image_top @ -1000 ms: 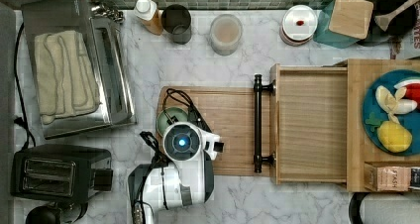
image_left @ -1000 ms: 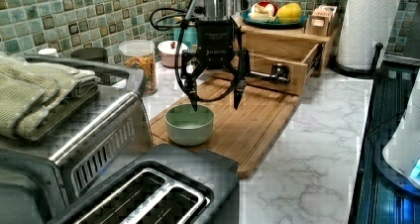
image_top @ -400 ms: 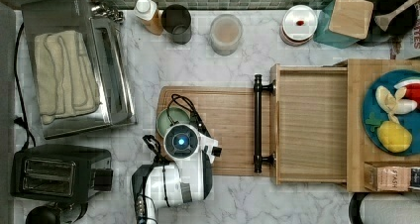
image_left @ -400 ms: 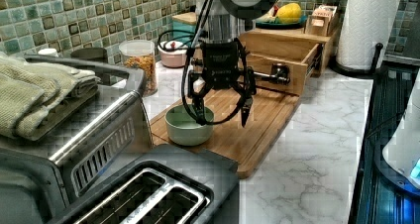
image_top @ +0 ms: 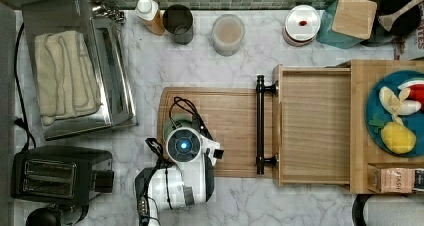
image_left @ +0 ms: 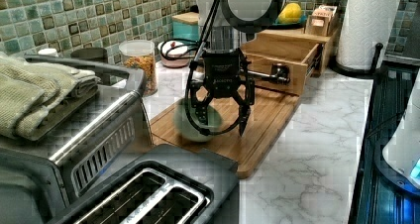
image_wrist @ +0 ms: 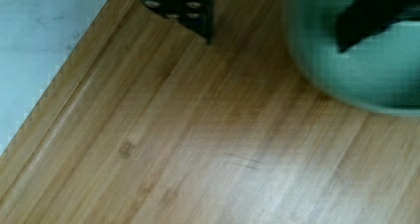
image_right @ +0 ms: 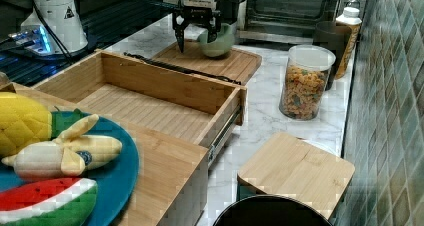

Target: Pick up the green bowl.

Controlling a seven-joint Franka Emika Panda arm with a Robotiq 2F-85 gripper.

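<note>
From the top view your arm covers most of the bowl (image_top: 172, 124), just a green sliver poking out near the top view's left end of the cutting board (image_top: 230, 111), with the toaster (image_top: 60, 173) and the toaster oven (image_top: 75, 66) off to the top view's left on the marble tabletop (image_top: 250, 61) and the open wooden drawer (image_top: 312, 126) to the top view's right. In the left view you get the better look: the gripper (image_left: 221, 124) is down at the bowl (image_left: 198, 122) with its fingers spread wide, one finger (image_left: 200, 116) dipping into the bowl and the other finger (image_left: 243, 120) hanging outside it over the board (image_left: 262, 130), so the rim sits between them and nothing is clamped yet. Bowl looks like it's sitting on the board there, near the end closest to the toaster. The right view tells the same story from the far side: gripper (image_right: 196, 36) wide open, bowl (image_right: 217, 42) at the far end of the board (image_right: 220, 61), one finger (image_right: 179, 38) well outside the bowl, with the pasta jar (image_right: 305, 83) off to the right view's right. In the wrist view you see one finger (image_wrist: 190, 8) above bare board (image_wrist: 173, 135) and the other finger (image_wrist: 376, 16) over the bowl (image_wrist: 356, 70), a clear gap between them.
</note>
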